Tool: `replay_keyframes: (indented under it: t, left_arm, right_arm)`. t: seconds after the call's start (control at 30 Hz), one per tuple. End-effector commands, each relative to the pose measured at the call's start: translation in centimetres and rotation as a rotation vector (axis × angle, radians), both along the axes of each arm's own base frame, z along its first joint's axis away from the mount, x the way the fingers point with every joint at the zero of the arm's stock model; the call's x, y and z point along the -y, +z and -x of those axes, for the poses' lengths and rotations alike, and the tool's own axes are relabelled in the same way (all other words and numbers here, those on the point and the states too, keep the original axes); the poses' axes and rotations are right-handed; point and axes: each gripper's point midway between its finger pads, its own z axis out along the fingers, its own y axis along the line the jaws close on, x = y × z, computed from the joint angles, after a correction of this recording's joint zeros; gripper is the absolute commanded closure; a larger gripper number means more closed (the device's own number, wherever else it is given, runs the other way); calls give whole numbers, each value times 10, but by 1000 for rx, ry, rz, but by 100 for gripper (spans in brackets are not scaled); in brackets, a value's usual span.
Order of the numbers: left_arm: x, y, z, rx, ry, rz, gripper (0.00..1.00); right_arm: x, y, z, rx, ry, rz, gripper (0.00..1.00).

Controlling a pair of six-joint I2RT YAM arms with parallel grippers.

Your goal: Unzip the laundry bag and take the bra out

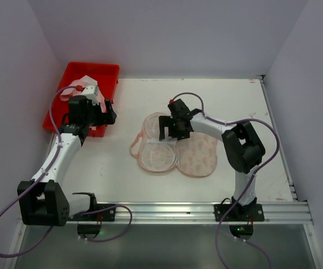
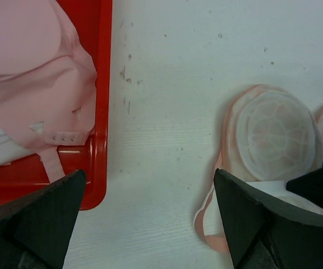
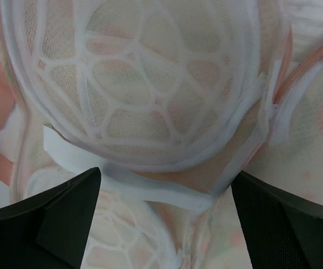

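Note:
The laundry bag (image 1: pixel 197 156) lies in the middle of the table, its printed cream half to the right and two white mesh domes (image 1: pixel 157 156) to the left. My right gripper (image 1: pixel 169 132) hovers open just over the far dome (image 3: pixel 150 73), with the white trim and pink edge between its fingers (image 3: pixel 43 218). The bra (image 1: pixel 85 84), pale pink, rests in the red tray (image 1: pixel 108 70) at the far left. My left gripper (image 1: pixel 108 112) is open and empty over bare table beside the tray's right rim (image 2: pixel 101 140); the bra (image 2: pixel 32 84) shows at its left, the bag (image 2: pixel 273 134) at its right.
A pink strap loop (image 2: pixel 209 224) of the bag trails toward the left gripper. White walls close in the table on three sides. An aluminium rail (image 1: pixel 172 212) with both arm bases runs along the near edge. Purple cables (image 1: pixel 52 112) arc off each arm.

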Motion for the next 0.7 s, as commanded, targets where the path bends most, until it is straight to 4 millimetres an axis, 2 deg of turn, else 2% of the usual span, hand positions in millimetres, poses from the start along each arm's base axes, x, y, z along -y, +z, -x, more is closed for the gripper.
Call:
replay_keyframes:
  t: [0.0,0.13,0.27,0.3,0.37,0.4,0.47,0.5,0.53,0.57,0.6,0.67]
  left_arm:
    - [-9,17,-9,114,26,-46,0]
    - [-15,14,-9,104,51,-67,0]
    - [-18,13,-7,98,68,-74,0]
    - [-18,13,-7,96,69,-75,0]
    - [-19,12,-6,96,75,-80,0]
    - [-20,13,-5,98,78,-81,0]
    - [-21,13,-4,99,83,-84,0]
    - [-22,13,-4,100,85,-87,0]
    - [-22,13,-4,100,87,-88,0]
    - [-22,13,-4,101,86,-86,0]
    - [-22,14,-4,102,86,-85,0]
    - [-22,14,-4,100,85,-87,0]
  right_arm:
    - [-42,-8,33,-49,272,-47,1]
    - [-74,8,59,-20,459,-89,1]
    - [-81,28,67,24,503,-80,1]
    - [-71,27,61,40,449,-44,1]
    - [-55,39,50,95,364,0,1]
    - [-34,40,35,122,257,53,1]
    - [-2,40,32,124,145,85,1]
    - [23,38,23,105,20,85,1]
    - [46,24,31,65,-39,113,1]
    - [60,30,31,71,-95,101,1]
    - [86,18,36,32,-182,119,2]
    - [105,16,41,23,-244,131,4]
